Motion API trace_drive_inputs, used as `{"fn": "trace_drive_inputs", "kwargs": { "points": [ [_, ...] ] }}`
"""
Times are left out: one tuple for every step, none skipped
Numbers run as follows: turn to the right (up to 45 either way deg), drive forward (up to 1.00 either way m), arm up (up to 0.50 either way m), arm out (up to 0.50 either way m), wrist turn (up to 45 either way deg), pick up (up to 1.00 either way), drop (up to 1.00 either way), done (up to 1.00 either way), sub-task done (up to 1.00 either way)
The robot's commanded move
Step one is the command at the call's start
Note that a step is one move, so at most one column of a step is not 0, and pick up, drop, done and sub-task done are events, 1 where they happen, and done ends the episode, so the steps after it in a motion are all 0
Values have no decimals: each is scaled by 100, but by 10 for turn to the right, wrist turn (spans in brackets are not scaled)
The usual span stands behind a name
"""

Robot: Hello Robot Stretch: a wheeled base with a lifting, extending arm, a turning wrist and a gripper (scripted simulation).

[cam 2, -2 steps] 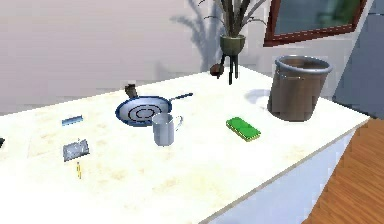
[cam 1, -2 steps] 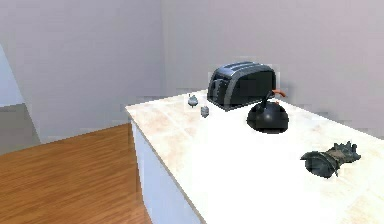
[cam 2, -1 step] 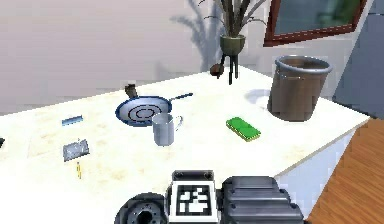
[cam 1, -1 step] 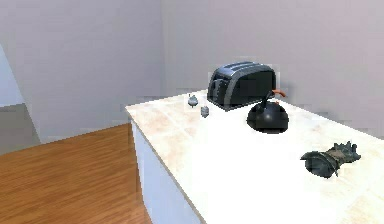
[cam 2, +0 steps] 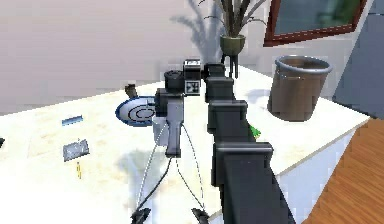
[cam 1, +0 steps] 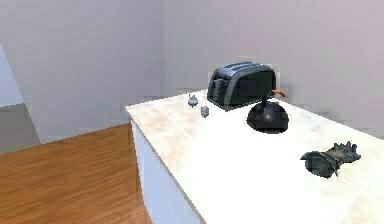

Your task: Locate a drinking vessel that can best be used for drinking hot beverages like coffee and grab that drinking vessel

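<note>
Arm side view: gripper (cam 2: 172, 212) holds nothing above countertop (cam 2: 60, 175).

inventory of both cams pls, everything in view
Counter: 1, cream, forward view's centre.
Toaster: 1, dark grey, counter's far end.
Kettle: 1, black, before the toaster.
Shakers: 2, grey, left of toaster.
Figurine: 1, dark, forward view's right.
Plate: 1, blue, left of gripper.
Bin: 1, brown, arm side view's right.
Potted plant: 1, green, beyond the arm.
Arm: 1, black, arm side view's bottom.
Gripper: 1, dark, at arm's end.
</note>
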Motion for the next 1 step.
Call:
{"fn": "trace_drive_inputs", "kwargs": {
  "points": [
    [0, 0, 0, 0, 450, 0, 0, 0, 0]
  ]
}}
